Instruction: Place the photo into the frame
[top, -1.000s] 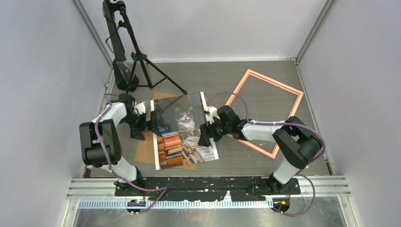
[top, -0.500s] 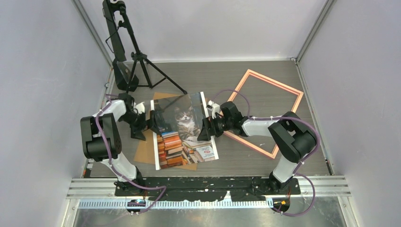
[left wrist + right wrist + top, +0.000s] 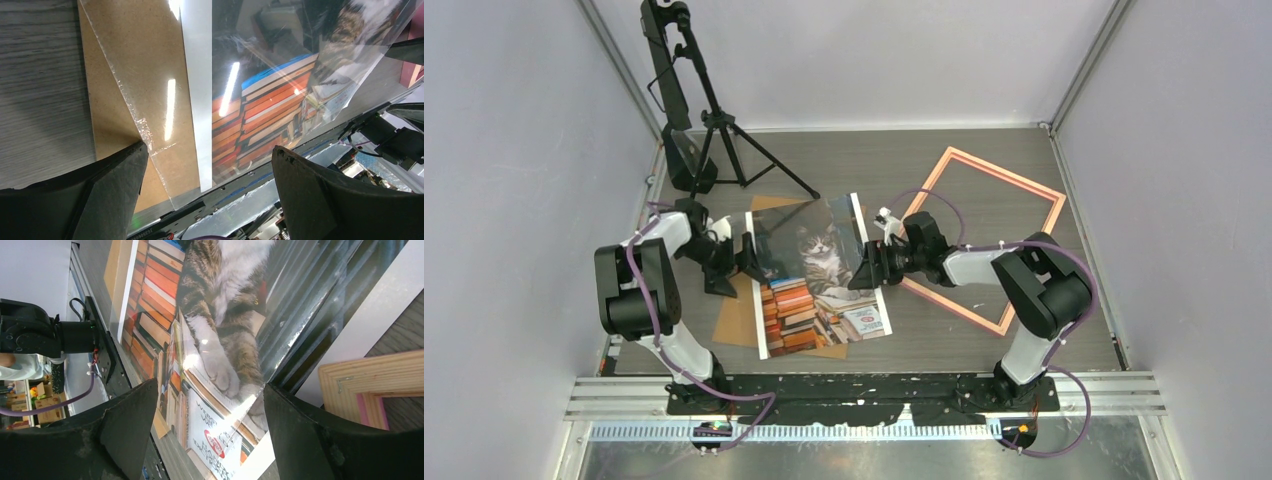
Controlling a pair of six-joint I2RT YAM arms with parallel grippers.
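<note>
Left claw (image 3: pixel 742 258): jaws wide, at left edge of clear shiny plastic sheet (image 3: pixel 809 235), gripping nothing. Flat brown backing board (image 3: pixel 727 322) on dark wood-grain surface (image 3: pixel 944 340). On board: large glossy rectangular photo of tabby cat among book stacks (image 3: pixel 799 312), face up, sheet over most of it. Right claw (image 3: pixel 864 268): jaws wide, sheet corner between them. Thin salmon-pink rectangular frame (image 3: pixel 1004 174) flat on surface, just right of photo; photo outside frame.

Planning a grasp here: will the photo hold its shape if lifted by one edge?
Likely floppy: the photo looks paper-thin, so it may sag. It lies flat on the brown board, so getting under an edge could be hard.
</note>
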